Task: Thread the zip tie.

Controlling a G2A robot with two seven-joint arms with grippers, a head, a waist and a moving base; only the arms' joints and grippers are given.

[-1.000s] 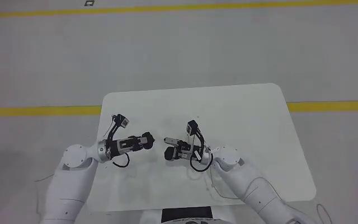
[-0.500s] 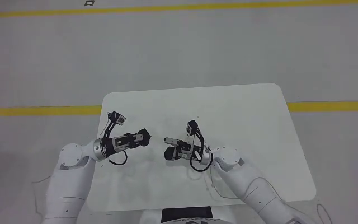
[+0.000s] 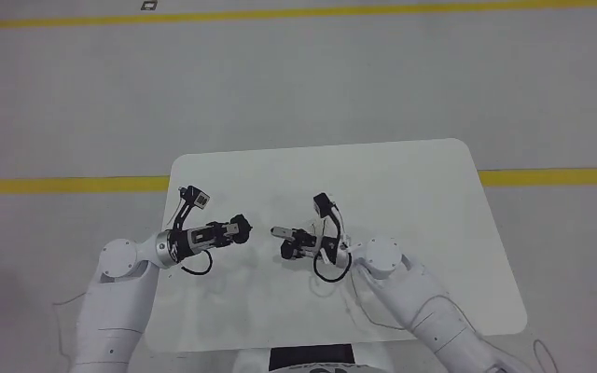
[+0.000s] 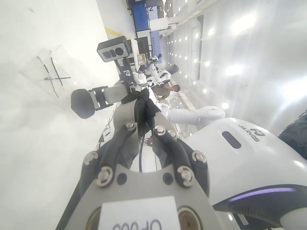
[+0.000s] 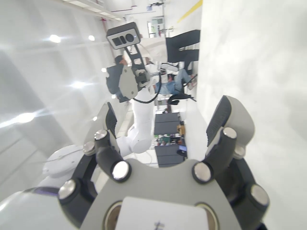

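Left wrist view: left jaws clenched on what seems the black zip tie (image 4: 145, 102), held above the table (image 4: 36, 25). It faces the right jaws, spread empty, just opposite; its long axis is unclear.

This is a large robot test hall. Yellow lines (image 3: 280, 14) cross the grey floor (image 3: 298, 84) at the top of the frame, above a white table (image 3: 420, 186). Blue racks (image 4: 141, 15) stand at upper middle, white robots (image 4: 161, 74) at centre, and ceiling lights (image 4: 211, 30) at upper right.
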